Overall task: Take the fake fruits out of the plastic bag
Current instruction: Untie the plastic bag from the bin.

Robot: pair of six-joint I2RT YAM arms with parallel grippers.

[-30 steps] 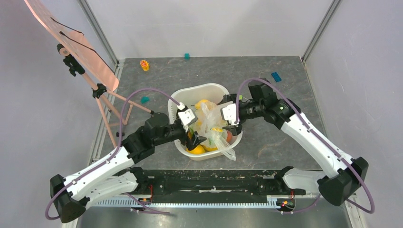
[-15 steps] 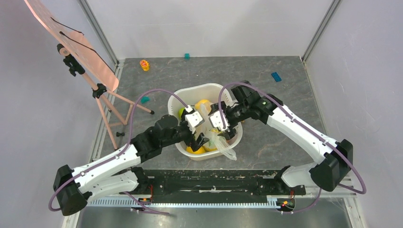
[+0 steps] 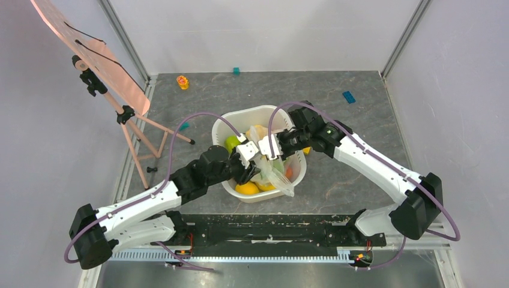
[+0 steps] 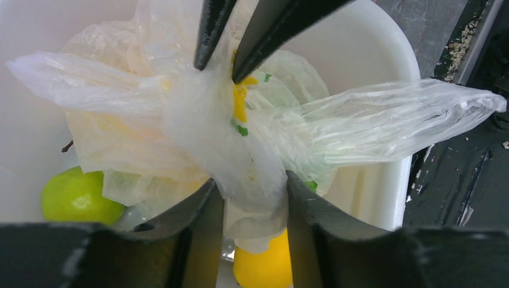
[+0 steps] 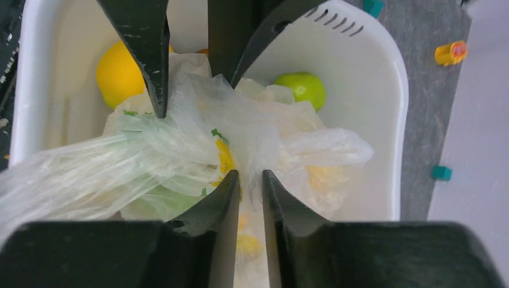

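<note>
On marbled table (image 3: 360, 120), left hand (image 4: 251, 181) and right hand (image 5: 249, 175) pinch crinkly plastic bag (image 4: 384, 120) inside white basin (image 5: 373, 66).

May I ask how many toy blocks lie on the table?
5: yellow block far left, teal block at the back edge, blue block far right, second teal block by the stand, second yellow block just right of the basin; more may be hidden.

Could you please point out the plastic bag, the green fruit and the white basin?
plastic bag (image 4: 258, 150), left wrist view, crumpled middle.
green fruit (image 5: 305, 90), right wrist view, glossy top.
white basin (image 3: 249, 111), top external view, far rim.
</note>
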